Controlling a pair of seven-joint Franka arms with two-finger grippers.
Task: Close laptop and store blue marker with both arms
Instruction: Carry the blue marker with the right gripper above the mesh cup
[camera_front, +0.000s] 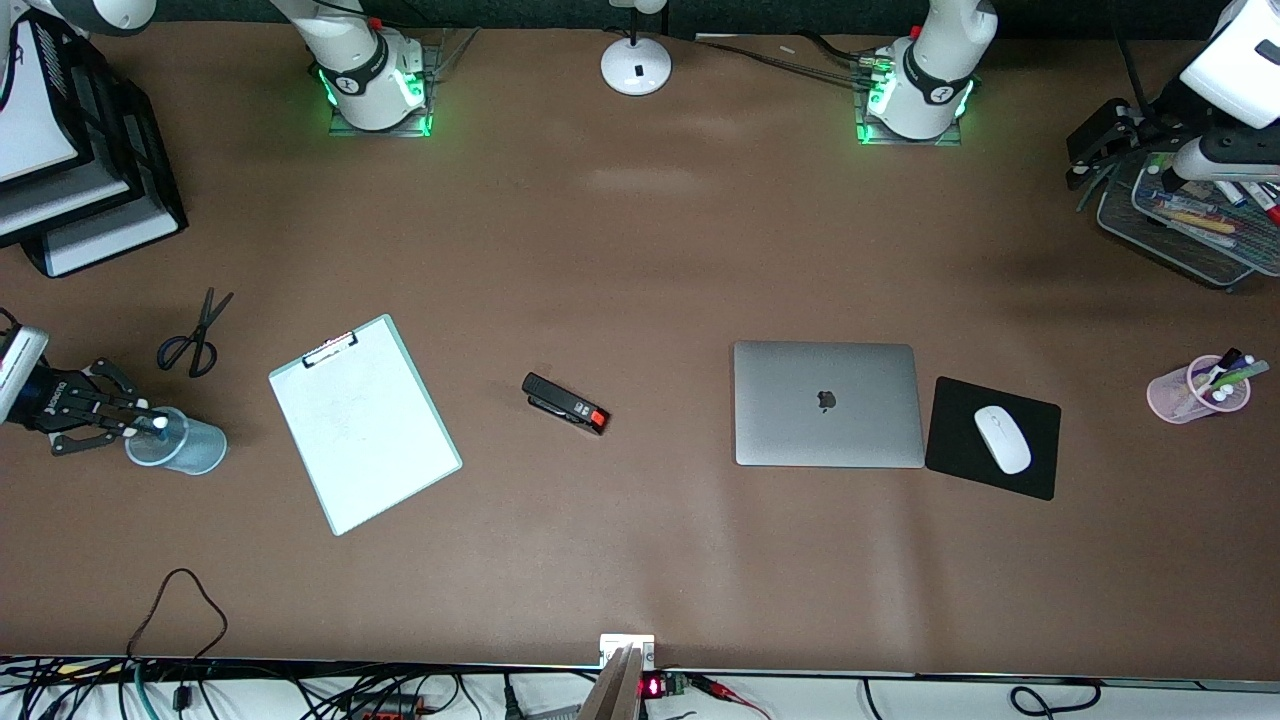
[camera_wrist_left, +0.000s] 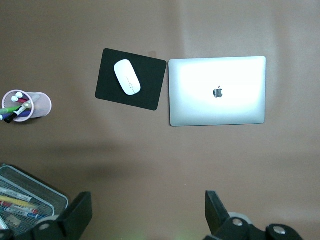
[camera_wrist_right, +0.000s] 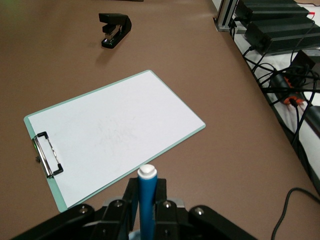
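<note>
On the desk (camera_front: 640, 250) I saw the laptop (camera_front: 828, 403) lying closed, lid up, with the mouse pad (camera_front: 992, 437) just beside it toward the left arm's end. My left gripper (camera_wrist_left: 147, 220) hung spread over the bare desk near a mesh tray (camera_wrist_left: 47, 192). My right gripper (camera_front: 125, 420) pinched the blue marker (camera_wrist_right: 147, 202), white end up, over a clear cup (camera_front: 185, 445) beside the clipboard (camera_front: 365, 423).

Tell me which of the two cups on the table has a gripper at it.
The blue cup at the right arm's end: the right gripper holds the blue marker over it. The pink cup of markers stands alone beside the mouse pad.
</note>
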